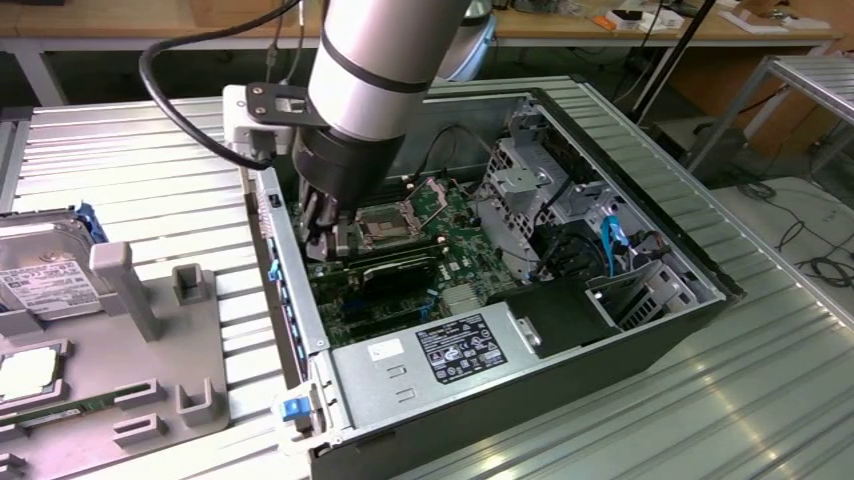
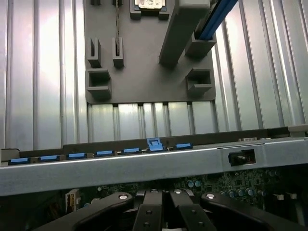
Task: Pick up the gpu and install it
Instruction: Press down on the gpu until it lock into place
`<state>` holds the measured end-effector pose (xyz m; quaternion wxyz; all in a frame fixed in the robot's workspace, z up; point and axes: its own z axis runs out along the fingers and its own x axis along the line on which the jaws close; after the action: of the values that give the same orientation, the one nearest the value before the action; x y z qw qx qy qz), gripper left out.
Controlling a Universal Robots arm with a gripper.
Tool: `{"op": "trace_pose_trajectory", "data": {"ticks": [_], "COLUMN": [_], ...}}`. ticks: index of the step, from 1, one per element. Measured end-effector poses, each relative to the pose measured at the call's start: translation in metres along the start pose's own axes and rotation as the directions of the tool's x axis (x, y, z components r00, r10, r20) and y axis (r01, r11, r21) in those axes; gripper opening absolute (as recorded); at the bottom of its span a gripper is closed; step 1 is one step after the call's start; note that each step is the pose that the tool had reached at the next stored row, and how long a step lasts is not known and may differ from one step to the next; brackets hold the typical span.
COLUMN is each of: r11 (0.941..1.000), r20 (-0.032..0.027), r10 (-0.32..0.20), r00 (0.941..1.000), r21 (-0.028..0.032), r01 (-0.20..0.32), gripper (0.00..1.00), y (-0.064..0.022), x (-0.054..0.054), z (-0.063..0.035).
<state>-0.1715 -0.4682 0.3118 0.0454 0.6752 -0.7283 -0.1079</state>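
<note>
I have the gripper (image 1: 324,232) lowered inside the open computer case (image 1: 667,255), close against the case's rear wall and just beside the processor socket (image 1: 383,225). The jaws stand fully closed, fingers together over the motherboard (image 2: 231,182); in the wrist view I see nothing clamped between them. The gpu (image 1: 390,272) sits inside the case (a dark board lying across the motherboard), between the processor socket and the power supply (image 1: 434,355), just below the jaws. I cannot tell whether the fingertips touch it. Outside the case, on the ribbed metal worktop (image 1: 174,170) beside the rear wall, stands the grey parts tray (image 1: 200,340). A hard drive (image 1: 47,275) rests at the tray's far edge from the case.
</note>
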Motion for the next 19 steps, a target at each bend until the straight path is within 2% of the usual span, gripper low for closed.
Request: {"op": "trace_pose_trajectory", "data": {"ticks": [3,6,7,9,10,11,15,16,19], "r11": [1.0,1.0,1.0,0.9979,0.9961,0.9956,0.9956,0.9956,0.9956], "r20": [0.0003,0.0059,0.0099,0.0121,0.0122,0.0118,0.0114,0.0113,0.0114], "r10": [0.001,0.0,-0.002,-0.015,-0.022,-0.025,-0.026,-0.027,-0.027], "r00": [1.0,1.0,0.9999,0.9998,0.9997,0.9996,0.9996,0.9996,0.9996], "r21": [-0.0003,0.0008,0.0058,0.0632,0.0854,0.0904,0.0905,0.0904,0.0904], "r01": [-0.001,0.0,0.002,0.014,0.021,0.024,0.025,0.025,0.026], "gripper": [0.11,0.11,0.11,0.11,0.11,0.11,0.11,0.11,0.11], "y": [-0.0001,-0.013,-0.0186,-0.0218,-0.0225,-0.0255,-0.047,-0.0554,-0.0697], "x": [0.0,-0.002,-0.002,-0.002,-0.002,-0.003,-0.004,-0.005,-0.005], "z": [-0.005,-0.0078,-0.0092,-0.0097,-0.0099,-0.0101,-0.011,-0.0107,-0.0033]}}
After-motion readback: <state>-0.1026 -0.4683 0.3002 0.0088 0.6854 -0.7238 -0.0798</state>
